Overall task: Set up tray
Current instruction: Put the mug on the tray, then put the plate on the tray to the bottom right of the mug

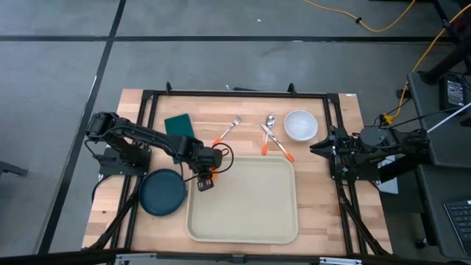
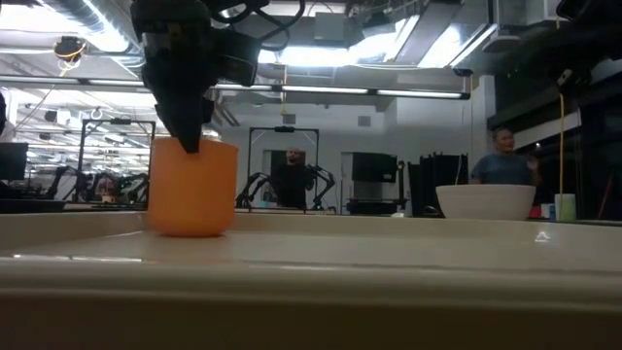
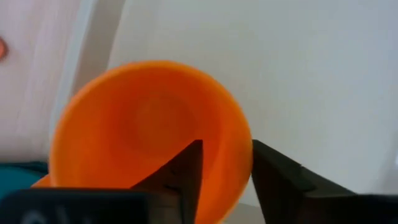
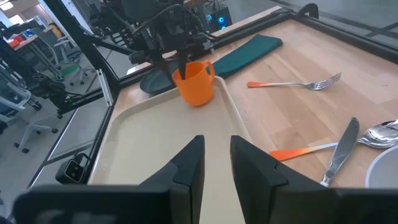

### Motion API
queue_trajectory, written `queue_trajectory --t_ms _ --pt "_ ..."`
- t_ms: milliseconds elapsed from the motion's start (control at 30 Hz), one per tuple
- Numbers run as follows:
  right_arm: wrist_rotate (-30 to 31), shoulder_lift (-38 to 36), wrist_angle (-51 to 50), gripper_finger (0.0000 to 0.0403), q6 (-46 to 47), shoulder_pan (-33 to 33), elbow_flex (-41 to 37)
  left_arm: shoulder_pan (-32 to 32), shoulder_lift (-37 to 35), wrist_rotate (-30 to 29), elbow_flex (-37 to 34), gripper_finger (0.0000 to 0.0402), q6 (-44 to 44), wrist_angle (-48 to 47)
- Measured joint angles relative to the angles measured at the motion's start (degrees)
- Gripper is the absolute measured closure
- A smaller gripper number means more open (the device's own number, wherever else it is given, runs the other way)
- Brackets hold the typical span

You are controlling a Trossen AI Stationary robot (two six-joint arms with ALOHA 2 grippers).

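Left tool (image 3: 225, 177) opens astride the orange cup's (image 3: 149, 134) rim, one finger inside, cup standing on the tray's (image 1: 246, 210) corner.

Grey floor (image 1: 221, 18) crossed by dark lines; ceiling light strips (image 2: 389, 94) glow over distant office chairs (image 4: 22, 112).

bright above, dim and backlit at table height

from above we see the table (image 1: 243, 103) evenly lit, with only soft shadows. in the low view, ceiling light strips (image 2: 321, 92) glare behind; the left gripper (image 2: 187, 122) reads as a silhouette and the tray (image 2: 311, 282) rim in front is blurred. the left wrist view is washed out and soft; the orange cup (image 3: 149, 134) is out of focus.
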Motion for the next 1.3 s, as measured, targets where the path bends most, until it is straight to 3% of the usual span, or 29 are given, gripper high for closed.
queue_trajectory --t_ms 267,433,633,867,1000,1200,1300 --pt "0.0 0.0 -0.1 0.0320 -1.1 0.0 0.0 0.0 0.0 -2.6 10.2 0.0212 0.6 -10.1" --pt "0.0 0.0 -0.1 0.0320 -1.1 0.0 0.0 0.0 0.0 -6.3 26.1 0.0216 2.8 -21.7" --pt "0.0 0.0 -0.2 0.0320 -1.2 0.0 0.0 -0.5 -4.0 -16.1 43.5 0.0233 3.1 -24.2" --pt "0.0 0.0 -0.2 0.0320 -1.3 0.0 0.0 -8.5 -14.5 -22.9 47.6 0.0247 -0.4 -24.9" --pt "0.1 0.0 -0.2 0.0320 -1.1 0.0 0.0 -13.5 -15.3 -21.6 47.6 0.0252 -2.8 -28.0" --pt "0.1 0.0 -0.2 0.0320 -1.1 0.0 0.0 -21.5 -9.9 -10.3 47.6 0.0262 -13.1 -41.8" --pt "0.1 0.0 -0.2 0.0320 -1.1 0.0 0.0 -25.8 -6.2 -7.5 47.5 0.0265 -17.5 -46.7"
